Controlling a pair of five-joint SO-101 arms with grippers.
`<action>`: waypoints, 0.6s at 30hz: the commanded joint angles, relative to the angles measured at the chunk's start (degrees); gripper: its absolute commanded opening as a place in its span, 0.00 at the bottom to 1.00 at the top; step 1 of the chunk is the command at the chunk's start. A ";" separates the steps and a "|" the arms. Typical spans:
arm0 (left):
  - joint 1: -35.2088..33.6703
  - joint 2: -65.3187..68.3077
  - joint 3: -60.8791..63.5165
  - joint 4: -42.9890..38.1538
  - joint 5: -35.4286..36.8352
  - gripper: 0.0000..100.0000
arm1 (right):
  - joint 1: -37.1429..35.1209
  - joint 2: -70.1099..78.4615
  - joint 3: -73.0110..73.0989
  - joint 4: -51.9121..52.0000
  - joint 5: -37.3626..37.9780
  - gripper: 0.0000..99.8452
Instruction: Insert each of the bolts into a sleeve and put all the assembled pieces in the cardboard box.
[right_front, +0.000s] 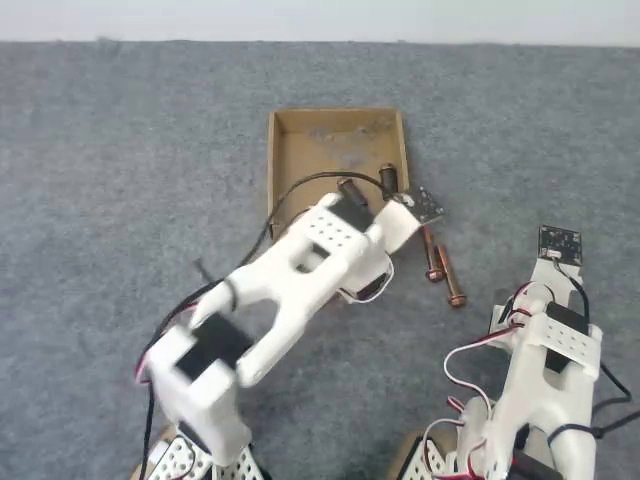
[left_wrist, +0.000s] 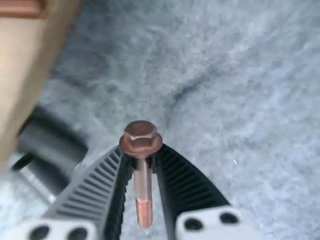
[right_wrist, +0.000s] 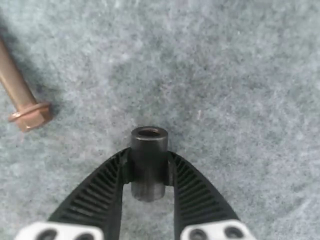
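The right gripper (right_wrist: 149, 159) is pinched on a black sleeve (right_wrist: 149, 142). Its ribbed fingers (right_wrist: 102, 187) press the sleeve's two sides, and the open bore at the end points away from the wrist. The sleeve hangs just over the grey carpet (right_wrist: 240, 75). A loose copper bolt (right_wrist: 20, 95) lies on the carpet nearby, its hex head towards the gripper.

The left gripper (left_wrist: 142, 152) is clamped on a copper bolt (left_wrist: 142, 182). Its fingers (left_wrist: 95, 185) hold the shank just under the hex head, and the threaded end points back towards the wrist. Beyond it, a wall of the cardboard box (left_wrist: 30, 65) stands to one side. Two dark blurred sleeves lie side by side at the foot of that wall.

In the high view, the left arm (right_front: 300, 270) stretches from the near edge to the near right corner of the cardboard box (right_front: 272, 160). The right arm (right_front: 550, 360) stands well apart from it on the other side. Between the two arms, just beside the box, two bolts (right_front: 432, 255) (right_front: 452, 275) lie close together on the carpet. Inside the box, against its right wall, lies a dark cylindrical piece (right_front: 388, 178). Whether it has a bolt in it cannot be told.
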 joint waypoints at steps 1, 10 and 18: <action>-0.97 -17.23 7.16 -4.22 2.37 0.01 | -0.75 -2.24 -0.53 -0.92 0.53 0.01; -10.37 -31.82 17.27 -12.84 12.57 0.01 | -0.75 -2.15 -0.53 -0.92 0.53 0.01; -23.03 -39.38 26.42 -21.36 19.78 0.01 | -0.75 -2.07 -0.53 -0.92 0.53 0.01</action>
